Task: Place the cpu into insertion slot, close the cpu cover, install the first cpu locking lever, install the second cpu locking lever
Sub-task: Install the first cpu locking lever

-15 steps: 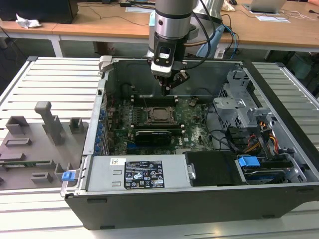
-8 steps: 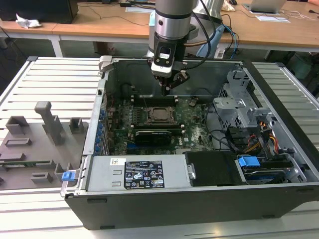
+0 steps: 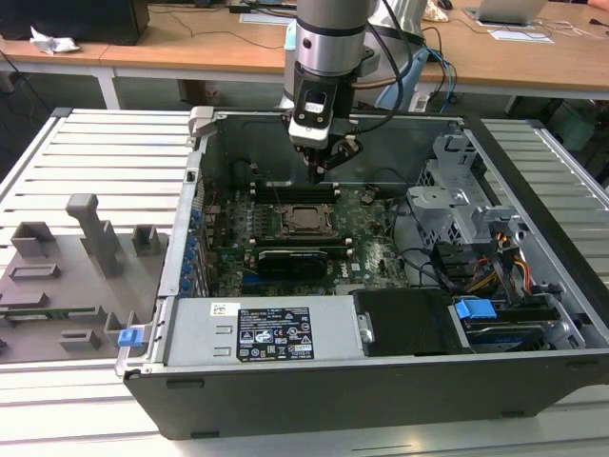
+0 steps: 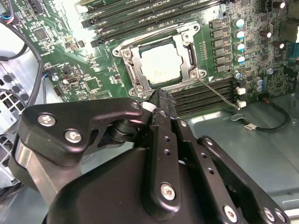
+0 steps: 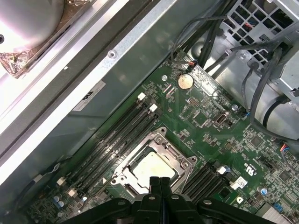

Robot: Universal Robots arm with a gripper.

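Observation:
The cpu [image 4: 161,65] is a pale silvery square lying flat in its socket on the green board, also seen in the first wrist view [image 5: 152,167] and the exterior view [image 3: 306,218]. The cpu cover [image 4: 188,52] lies down around it as a metal frame. One thin wire lever [image 4: 217,93] slants away from a socket corner over the memory slots. Another lever [image 4: 154,36] runs along the opposite socket edge. My gripper [image 4: 156,100] hangs just above the socket's edge, its black fingers [image 5: 160,183] pressed together with nothing between them. In the exterior view my gripper [image 3: 320,169] is over the board.
Black memory slots [image 4: 205,95] flank the socket on both sides. The open case's metal walls [image 3: 205,171] surround the board, with a drive cage [image 3: 457,205] and cables at the exterior view's right. A power supply [image 3: 271,333] lies in front. Grey fixtures [image 3: 90,238] stand outside at the exterior view's left.

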